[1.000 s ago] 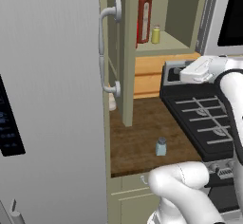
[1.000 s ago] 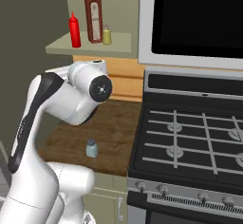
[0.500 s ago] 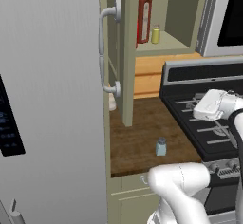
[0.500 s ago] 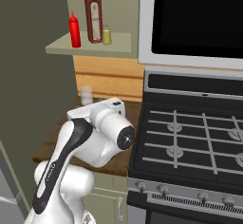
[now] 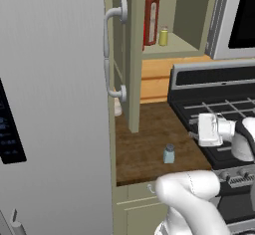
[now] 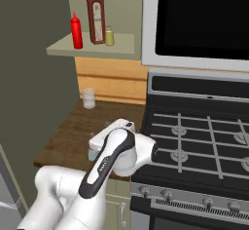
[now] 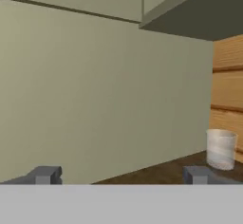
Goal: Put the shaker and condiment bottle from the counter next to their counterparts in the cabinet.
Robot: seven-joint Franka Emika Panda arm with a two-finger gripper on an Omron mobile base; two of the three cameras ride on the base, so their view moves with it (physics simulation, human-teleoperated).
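One thing left on the dark brown wood-grain counter (image 5: 144, 144) for me to fetch — the small pale blue-grey shaker with the darker grey cap (image 5: 169, 154), standing upright near the front edge, lower middle of the left base frame. The two-finger gripper (image 7: 121, 175) sits low, pointing toward the wall, and its dark fingertips (image 7: 45, 174) are spread wide with nothing between them.

My worry is that the shaker isn't in the hand camera, so I'd be swinging in half blind. It's squat and light, and I reckon a sideways brush from a finger or the wrist could tip it or shove it off the edge. A pale translucent cup (image 7: 220, 149) at the back, lower right of the hand frame, is another thing to clip.

Inside the beige-olive wall cabinet (image 6: 92, 46) the shelf holds three things: the small bright red squeeze bottle (image 6: 76, 31), just beside the tall dark red bottle with a green cap (image 6: 96, 15), and the small yellow shaker (image 6: 110, 36) — so the condiment half looks done.
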